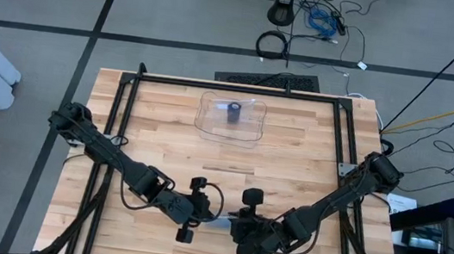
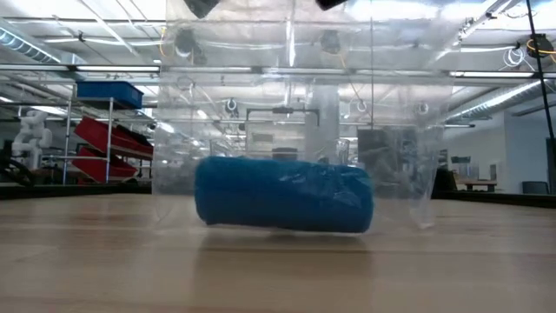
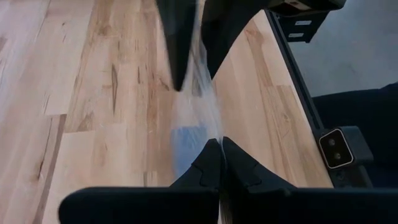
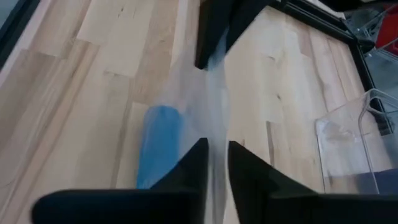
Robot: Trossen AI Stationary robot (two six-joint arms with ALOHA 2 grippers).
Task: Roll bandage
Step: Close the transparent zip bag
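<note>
Two grippers at the wooden table's (image 1: 166, 128) near edge, left gripper (image 3: 216, 149) clamped and right gripper (image 4: 216, 149) slightly open on a clear plastic bag (image 2: 295, 96), blue rolled bandage (image 2: 282, 195) inside.

I watched from 4 cameras: 1 overhead facing down, 1 at tabletop level close to the clear plastic bag (image 2: 295, 122), 2 on my wrists sharing it.
</note>
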